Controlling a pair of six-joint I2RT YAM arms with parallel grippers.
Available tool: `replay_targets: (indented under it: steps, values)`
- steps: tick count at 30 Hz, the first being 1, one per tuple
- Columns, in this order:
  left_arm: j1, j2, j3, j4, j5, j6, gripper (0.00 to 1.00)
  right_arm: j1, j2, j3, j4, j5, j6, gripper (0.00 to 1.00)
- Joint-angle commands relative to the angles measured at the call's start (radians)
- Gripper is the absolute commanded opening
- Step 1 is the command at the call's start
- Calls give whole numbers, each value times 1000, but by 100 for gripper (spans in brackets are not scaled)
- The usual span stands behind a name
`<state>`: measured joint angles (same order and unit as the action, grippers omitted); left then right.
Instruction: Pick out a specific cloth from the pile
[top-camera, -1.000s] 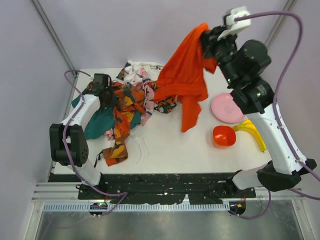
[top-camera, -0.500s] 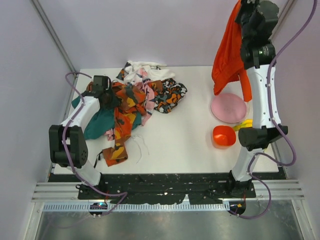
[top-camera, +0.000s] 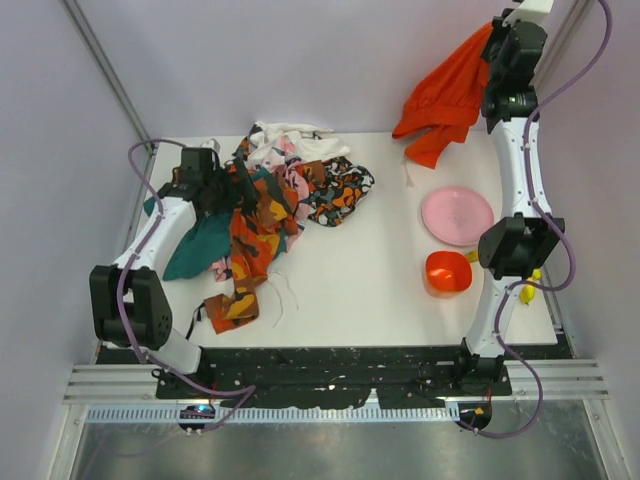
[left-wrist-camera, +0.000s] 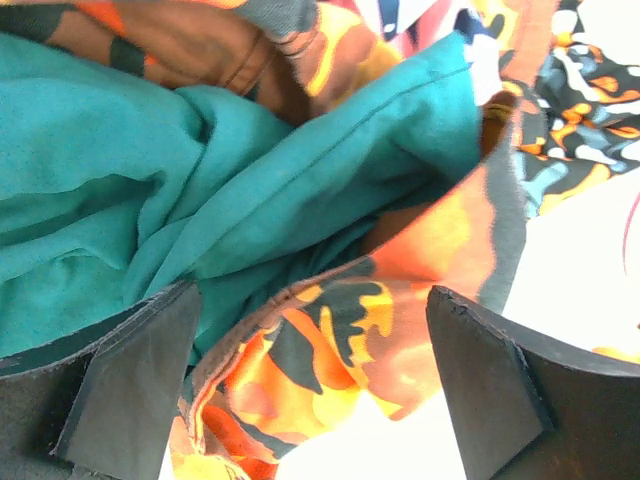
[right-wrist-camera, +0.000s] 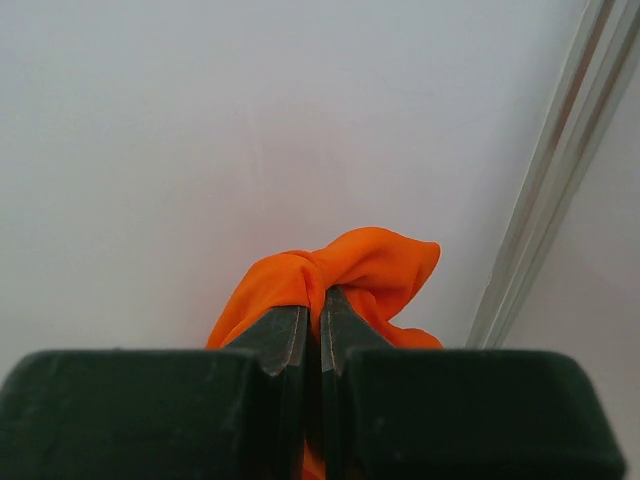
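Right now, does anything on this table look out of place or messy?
Nothing looks spilled or damaged. The oddity is the cloth, dangling in the air near the far right corner, pinched in the shut right gripper. The pile is a rumpled heap at left, one patterned strip trailing toward the near edge.

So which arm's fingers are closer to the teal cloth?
Left. The left fingers stand open right over the teal cloth; the right fingers are raised at the far right corner, shut on the orange-red cloth.
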<state>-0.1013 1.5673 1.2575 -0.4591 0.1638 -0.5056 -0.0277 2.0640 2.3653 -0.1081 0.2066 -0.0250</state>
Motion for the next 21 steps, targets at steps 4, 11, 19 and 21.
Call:
replay_targets:
  steps: [4, 11, 19, 21]
  values:
    - [-31, -159, 56, 48, 52, 22, 100, -3, 152, -5, 159, -90, 121, 5]
    - [-41, -315, -39, 57, 14, 7, 100, -1, 360, 37, 50, -166, 279, 6]
    - [-41, -469, -156, -9, -73, -17, 100, -51, 352, -29, -18, -341, 456, 47]
    - [-41, -513, -158, -47, -76, -13, 100, -61, 277, -49, -44, -339, 404, 70]
